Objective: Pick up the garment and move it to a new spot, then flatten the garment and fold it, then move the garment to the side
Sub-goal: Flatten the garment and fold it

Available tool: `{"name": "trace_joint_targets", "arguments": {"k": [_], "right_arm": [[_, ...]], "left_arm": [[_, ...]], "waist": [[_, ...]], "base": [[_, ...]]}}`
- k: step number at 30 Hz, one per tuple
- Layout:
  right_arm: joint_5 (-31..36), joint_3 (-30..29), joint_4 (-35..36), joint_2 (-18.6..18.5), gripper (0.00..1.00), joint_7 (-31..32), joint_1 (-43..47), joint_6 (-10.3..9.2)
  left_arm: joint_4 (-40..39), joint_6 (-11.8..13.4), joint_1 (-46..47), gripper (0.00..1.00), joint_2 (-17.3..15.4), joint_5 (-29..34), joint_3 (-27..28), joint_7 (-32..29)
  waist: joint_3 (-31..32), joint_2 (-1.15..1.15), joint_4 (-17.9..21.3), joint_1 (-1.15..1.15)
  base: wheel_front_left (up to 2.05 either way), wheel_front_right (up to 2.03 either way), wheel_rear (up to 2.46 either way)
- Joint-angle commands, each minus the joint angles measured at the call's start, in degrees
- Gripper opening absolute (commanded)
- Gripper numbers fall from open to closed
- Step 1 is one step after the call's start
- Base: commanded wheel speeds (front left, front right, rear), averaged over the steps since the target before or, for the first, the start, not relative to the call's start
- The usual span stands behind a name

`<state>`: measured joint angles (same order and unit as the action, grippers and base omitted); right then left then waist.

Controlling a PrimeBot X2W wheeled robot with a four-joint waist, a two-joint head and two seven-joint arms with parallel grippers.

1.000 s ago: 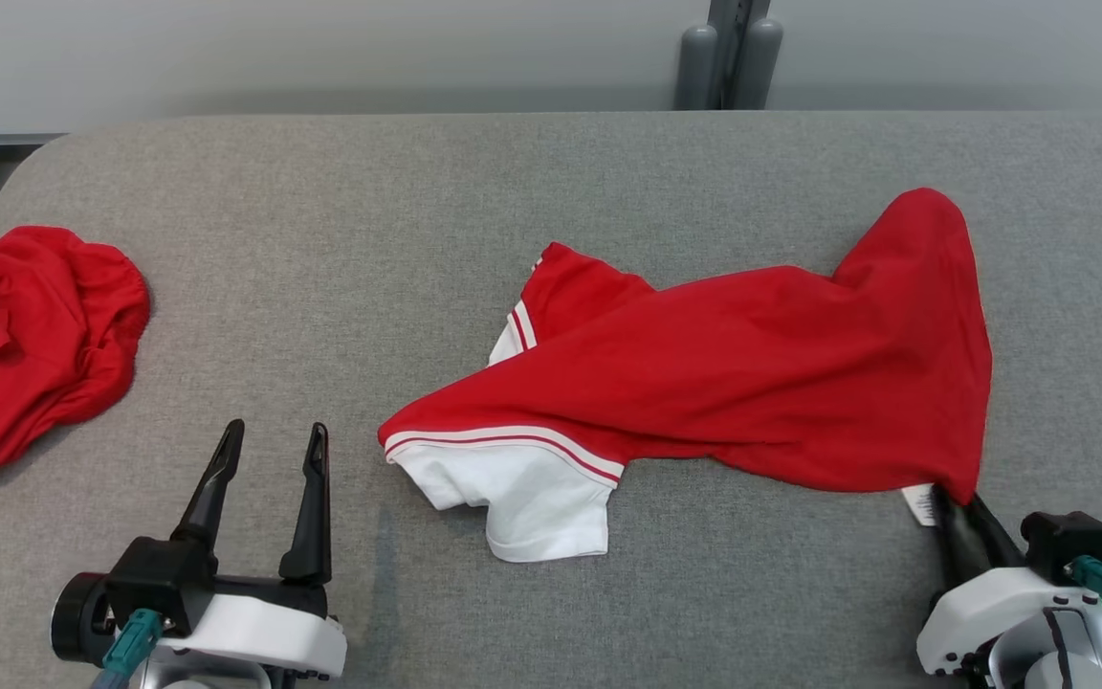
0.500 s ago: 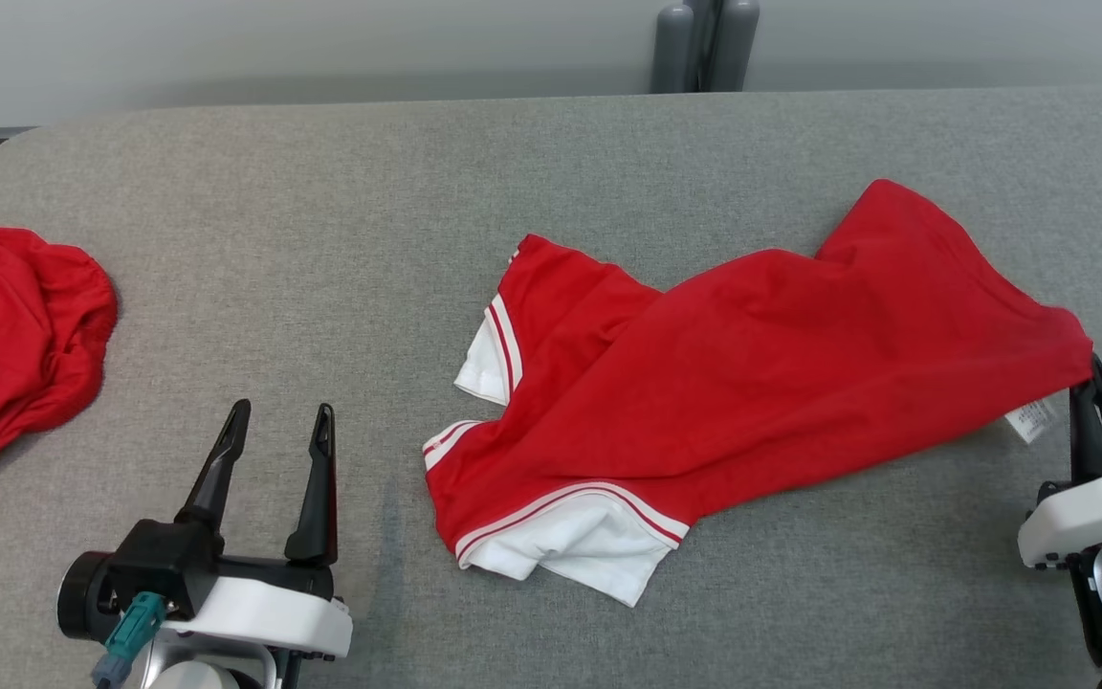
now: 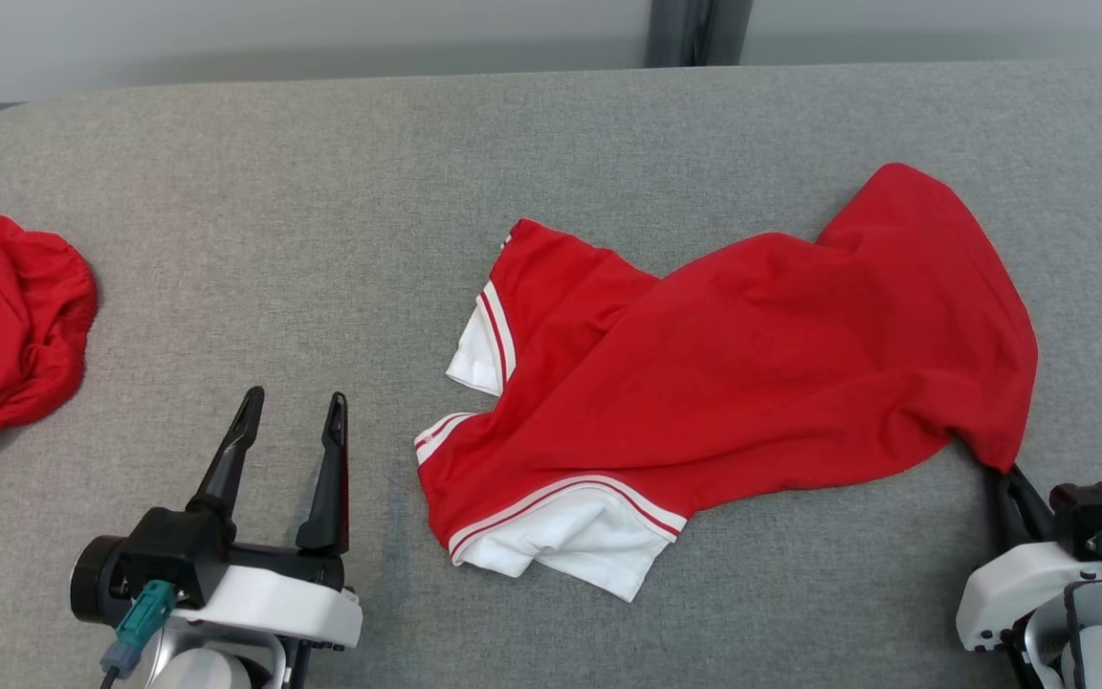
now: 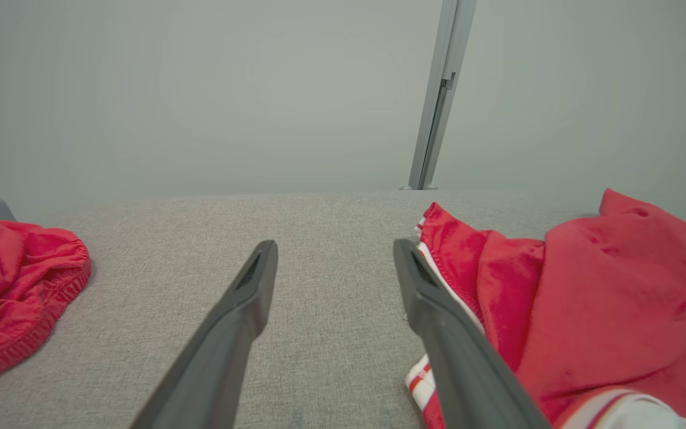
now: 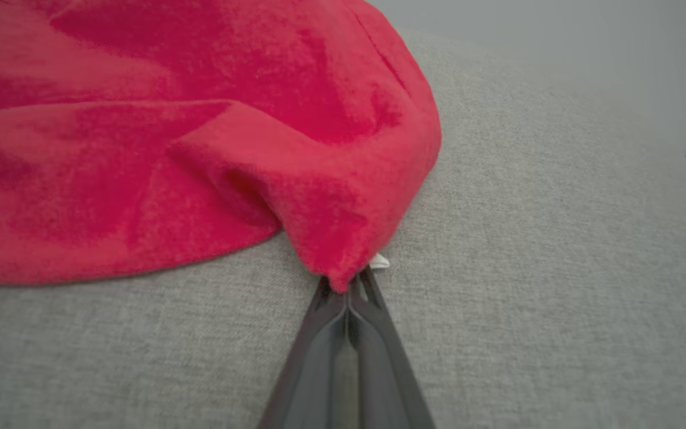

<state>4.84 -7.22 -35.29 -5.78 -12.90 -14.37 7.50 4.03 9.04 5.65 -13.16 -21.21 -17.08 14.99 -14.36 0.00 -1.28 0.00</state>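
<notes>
On the grey table (image 3: 321,239) I see the red garment (image 3: 752,383) lying rumpled across the centre and right, its striped, white-trimmed end toward my left and one white sleeve (image 3: 561,550) at the near edge of the heap. My right gripper (image 5: 349,291) sits at the garment's near right corner with its fingers pressed together on a pinch of red cloth. From the right wrist camera the fabric gathers to a point at the fingertips, and a small white tag (image 5: 380,261) pokes out just beside them. The rest of the garment spreads away from that pinch in broad folds, resting on the table. My left gripper (image 3: 297,395) is over bare table just left of the sleeve end, fingers spread apart and holding nothing; I cannot tell whether it touches the surface. A second red heap (image 3: 6,325) lies at the far left edge, well apart from both grippers.
</notes>
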Motion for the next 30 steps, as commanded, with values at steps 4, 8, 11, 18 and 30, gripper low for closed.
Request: {"name": "trace_joint_targets", "arguments": {"k": [4,8,11,18,30], "right_arm": [[-0.2,-2.1,-0.9,0.7,1.0,-1.0,1.3,-0.01],[0.1,-5.0,1.6,1.6,1.0,-1.8,2.8,-0.01],[-0.1,-6.7,4.8,2.2,1.0,-2.0,4.3,0.0],[-2.4,-4.7,14.6,2.7,1.0,-2.2,7.6,0.0],[-7.3,1.7,26.6,2.7,1.0,2.8,12.7,0.0]], "left_arm": [[0.4,-0.8,1.0,1.0,0.1,0.7,0.4,0.3],[0.8,-1.0,0.1,1.0,0.1,1.0,0.6,0.3],[1.0,-0.9,-0.6,1.0,0.0,1.1,0.9,0.3],[0.6,0.1,-3.2,1.0,-0.2,1.6,2.0,0.3],[-0.7,1.5,-8.7,1.0,-0.6,2.5,2.1,0.2]], "waist": [[0.2,0.0,0.4,0.0],[1.3,0.0,0.8,0.0],[2.3,0.0,1.1,0.0],[5.5,0.0,1.9,0.0],[10.9,0.0,2.1,0.0]], "base": [[0.0,0.0,0.0],[0.0,0.0,0.0],[0.0,0.0,0.0],[0.0,0.0,0.0],[0.0,0.0,0.0]]}}
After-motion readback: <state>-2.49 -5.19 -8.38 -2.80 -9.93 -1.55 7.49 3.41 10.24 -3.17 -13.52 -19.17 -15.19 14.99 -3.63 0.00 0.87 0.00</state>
